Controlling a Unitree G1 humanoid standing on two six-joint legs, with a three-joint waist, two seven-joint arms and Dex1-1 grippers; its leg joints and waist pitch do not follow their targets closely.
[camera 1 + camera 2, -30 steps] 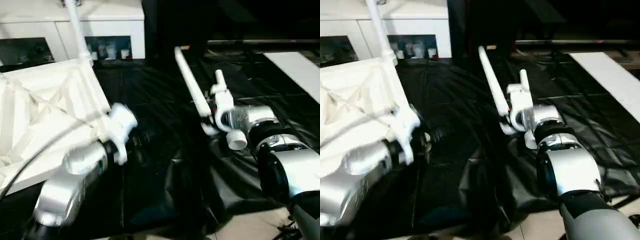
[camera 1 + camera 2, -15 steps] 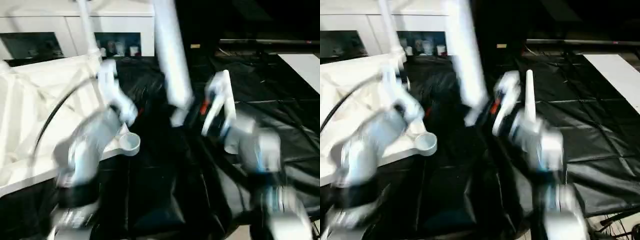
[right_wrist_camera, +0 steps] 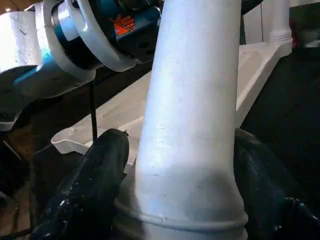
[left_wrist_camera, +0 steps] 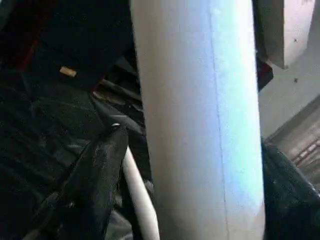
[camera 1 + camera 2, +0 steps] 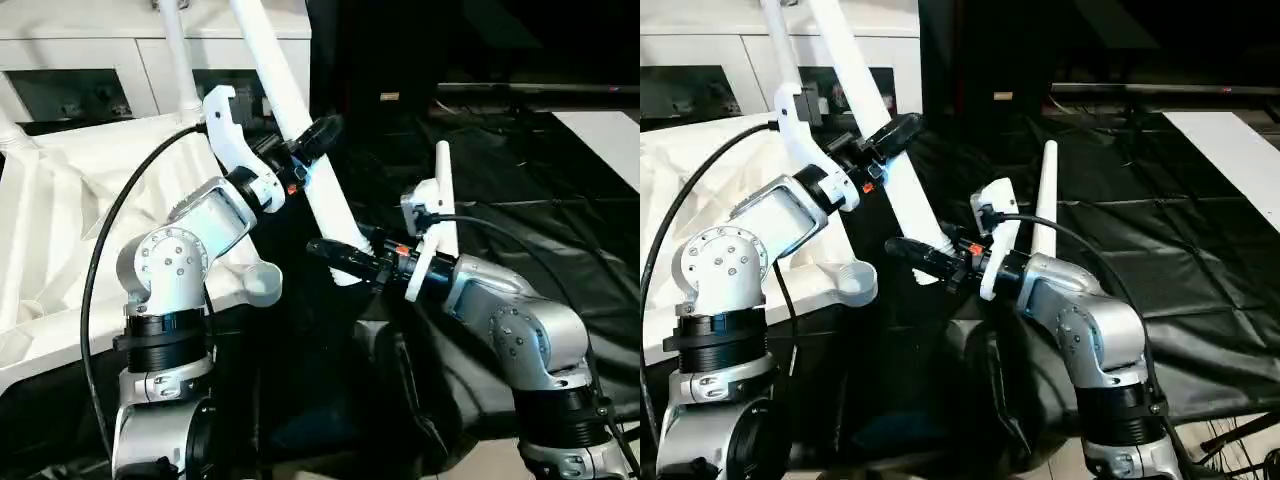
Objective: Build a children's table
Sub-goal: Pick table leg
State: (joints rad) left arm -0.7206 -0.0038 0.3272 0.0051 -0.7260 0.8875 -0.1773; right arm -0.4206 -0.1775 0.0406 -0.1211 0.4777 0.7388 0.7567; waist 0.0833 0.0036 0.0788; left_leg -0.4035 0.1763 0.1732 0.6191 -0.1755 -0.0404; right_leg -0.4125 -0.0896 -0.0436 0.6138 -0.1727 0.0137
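Note:
The children's table top (image 5: 80,200) lies upside down at the left, with one leg (image 5: 178,60) standing in its far corner. Its near corner socket (image 5: 262,285) is an empty round cup. A second long white leg (image 5: 290,110) leans steeply up and to the left over the black sheet. My right gripper (image 5: 340,262) is shut on this leg just above its ribbed lower end, which hangs a little to the right of the empty socket. My left gripper (image 5: 305,140) straddles the same leg about halfway up, open, with a gap beside one finger (image 4: 95,175).
A white glass-door cabinet (image 5: 100,60) stands behind the table top. The black-sheeted table (image 5: 500,150) stretches to the right, with a white board (image 5: 610,130) at its far right. A black cable (image 5: 105,250) loops from my left arm over the table top.
My right gripper has swung the leg from a low slant to steeply upright, near the socket. My left gripper left the table top's corner, came round the leg and spread its fingers.

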